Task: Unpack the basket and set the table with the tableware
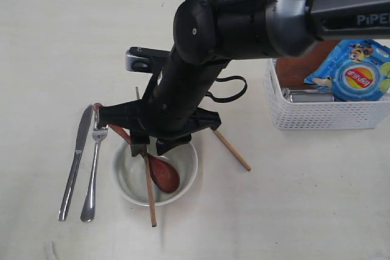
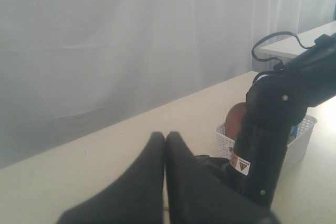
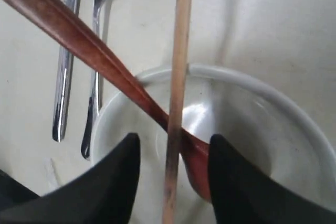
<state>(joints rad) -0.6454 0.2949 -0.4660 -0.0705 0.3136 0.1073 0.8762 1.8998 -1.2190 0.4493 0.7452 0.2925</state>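
The white bowl [image 1: 130, 178] sits on the table [image 1: 55, 59], left of the middle. In it lies the red-brown wooden spoon [image 1: 166, 175], its handle leaning out over the rim. One chopstick [image 1: 150, 202] lies across the bowl; the other chopstick [image 1: 233, 150] lies on the table behind the arm. My right gripper [image 1: 152, 148] hangs open just above the bowl [image 3: 262, 93]. The chopstick [image 3: 181, 51] runs through the gap between its fingers, touching neither, and crosses the spoon [image 3: 79, 38]. The knife [image 1: 76, 162] and fork [image 1: 94, 172] lie side by side left of the bowl. My left gripper [image 2: 165, 141] is shut and empty.
The white basket [image 1: 317, 117] stands at the right and holds a blue snack bag [image 1: 356, 74], the brown plate [image 1: 301, 68] and the steel cup [image 1: 308, 95]. The right arm [image 1: 244, 22] spans the middle of the table. The left wrist view shows the basket [image 2: 224, 139] behind that arm.
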